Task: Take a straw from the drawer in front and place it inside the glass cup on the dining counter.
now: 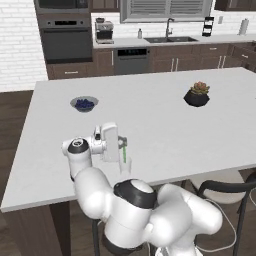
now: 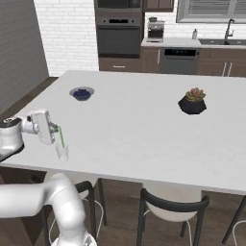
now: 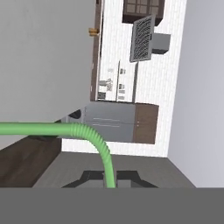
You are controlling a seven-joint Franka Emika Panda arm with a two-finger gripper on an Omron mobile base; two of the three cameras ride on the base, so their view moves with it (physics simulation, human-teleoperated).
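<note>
A: Straw (image 1: 124, 151) status? Out of the drawer?

B: Yes. We have it clamped between our fingers (image 1: 121, 144), hanging upright just above the glass cup (image 1: 126, 165) near the worktop (image 1: 165, 130) edge.

A: Left?

B: Lower it in, release, we reckon.

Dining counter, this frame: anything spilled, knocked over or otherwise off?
Nothing stands out. The glass cup stands upright near the dining counter edge, with the green straw held over it by the shut gripper. The blue-filled bowl and the potted plant sit upright, with no spill.
</note>
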